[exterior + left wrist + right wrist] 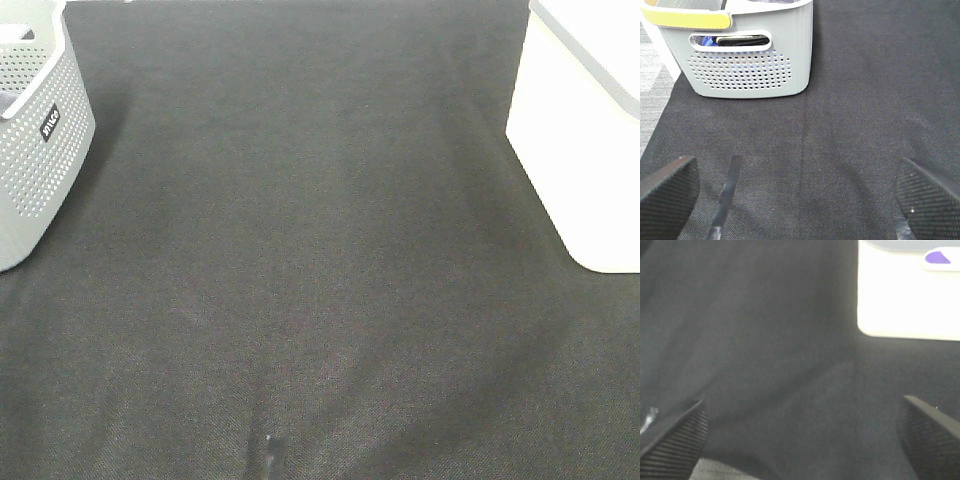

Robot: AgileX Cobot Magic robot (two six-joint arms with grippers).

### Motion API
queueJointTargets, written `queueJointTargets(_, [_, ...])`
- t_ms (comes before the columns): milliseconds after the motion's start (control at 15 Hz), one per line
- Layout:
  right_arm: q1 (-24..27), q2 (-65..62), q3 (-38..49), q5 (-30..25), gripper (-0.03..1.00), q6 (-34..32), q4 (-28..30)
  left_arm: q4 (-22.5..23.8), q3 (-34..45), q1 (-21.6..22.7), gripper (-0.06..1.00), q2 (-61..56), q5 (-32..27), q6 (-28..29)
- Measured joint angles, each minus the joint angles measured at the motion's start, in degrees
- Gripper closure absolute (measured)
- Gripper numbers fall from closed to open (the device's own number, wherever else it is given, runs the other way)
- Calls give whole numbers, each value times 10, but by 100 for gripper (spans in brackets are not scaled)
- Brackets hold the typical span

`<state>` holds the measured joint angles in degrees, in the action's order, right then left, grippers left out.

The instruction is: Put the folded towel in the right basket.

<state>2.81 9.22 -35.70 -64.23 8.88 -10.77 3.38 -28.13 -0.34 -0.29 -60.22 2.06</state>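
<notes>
The right basket (585, 130) is a white bin at the table's right edge; it also shows in the right wrist view (910, 295). No folded towel shows on the black cloth. The left basket (35, 130) is grey and perforated; the left wrist view (747, 55) shows it with dark and blue fabric behind its handle slot. My left gripper (800, 195) is open and empty above the cloth, some way from the grey basket. My right gripper (805, 440) is open and empty, apart from the white basket. Neither gripper shows in the exterior high view.
A black cloth (320, 260) covers the table between the two baskets. A pale floor strip (652, 95) shows beside the cloth's edge in the left wrist view. A small shiny mark (268, 450) lies near the front edge.
</notes>
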Motion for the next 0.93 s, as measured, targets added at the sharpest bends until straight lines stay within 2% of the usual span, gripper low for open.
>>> queueJointTargets(133, [-30,-27,30,-2,-1,-24,37,0,0,0,-4,0,0,0])
queueJointTargets(267, [-33,-41,54,-1,-1,-44,56,0,0,0,-4,0,0,0])
queueJointTargets(467, [-33,-80,93,1,0,-46,58,0,0,0,-4,0,0,0])
queueJointTargets(933, [-33,-95,96,4,1,-48,58,0,0,0,-4,0,0,0])
